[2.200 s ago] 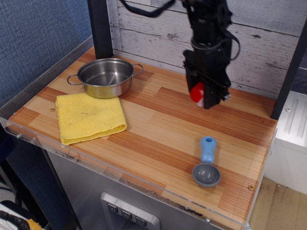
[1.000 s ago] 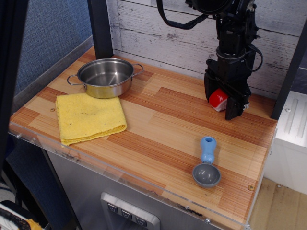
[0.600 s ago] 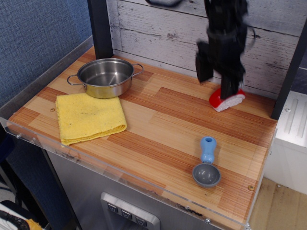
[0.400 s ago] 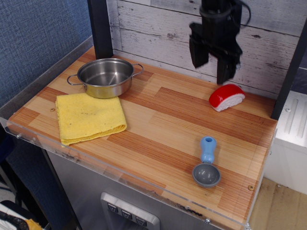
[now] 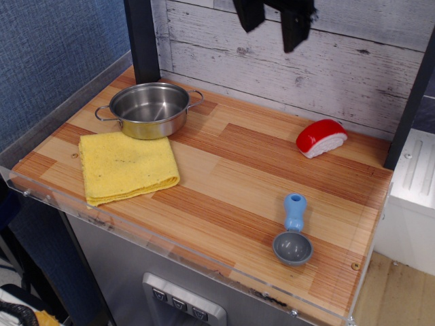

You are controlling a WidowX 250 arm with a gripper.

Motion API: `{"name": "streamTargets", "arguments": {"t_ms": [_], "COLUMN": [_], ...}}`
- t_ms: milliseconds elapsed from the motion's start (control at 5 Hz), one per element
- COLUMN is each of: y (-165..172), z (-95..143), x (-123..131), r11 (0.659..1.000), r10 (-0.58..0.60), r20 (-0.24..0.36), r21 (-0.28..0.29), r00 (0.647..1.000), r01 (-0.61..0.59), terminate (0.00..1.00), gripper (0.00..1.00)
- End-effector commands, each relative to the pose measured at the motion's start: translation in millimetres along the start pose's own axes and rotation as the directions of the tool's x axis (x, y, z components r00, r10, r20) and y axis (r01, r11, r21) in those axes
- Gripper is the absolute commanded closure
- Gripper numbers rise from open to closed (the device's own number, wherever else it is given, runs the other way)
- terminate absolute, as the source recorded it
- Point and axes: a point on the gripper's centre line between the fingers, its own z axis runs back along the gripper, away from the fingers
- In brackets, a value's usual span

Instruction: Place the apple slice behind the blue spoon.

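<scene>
The apple slice (image 5: 321, 138) lies on the wooden counter at the back right, red skin up and white cut face toward the front. The blue spoon (image 5: 293, 231) lies nearer the front right, its light-blue handle pointing back toward the slice and its grey-blue bowl at the front. My gripper (image 5: 273, 19) is high at the top edge of the view, up and left of the slice. It is open and empty, its two dark fingers (image 5: 296, 26) apart.
A steel pot (image 5: 149, 109) stands at the back left. A folded yellow cloth (image 5: 126, 166) lies in front of it. A whitewashed plank wall (image 5: 360, 68) runs behind the counter, with black posts (image 5: 141, 41) at the back left and right.
My gripper carried the apple slice to the back right, set it on the counter, opened and rose up and left to the top of the view. The spoon has not moved.
</scene>
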Motion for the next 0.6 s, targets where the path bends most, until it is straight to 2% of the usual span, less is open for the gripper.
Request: {"name": "streamTargets", "arguments": {"t_ms": [0,200,400], "y": [0.2,0.2,0.2], "z": [23.2,23.2,23.2], "x": [-1.5,-1.5,-1.5], "r11": [1.000,1.000,1.000], "r10": [0.002,0.002,0.002], "r20": [0.053,0.053,0.053], "r21": [0.022,0.022,0.022], "r00": [0.999,0.999,0.999], "r01": [-0.003,-0.003,-0.003], "terminate": [0.00,0.00,1.00], "gripper": [0.00,0.00,0.00]}}
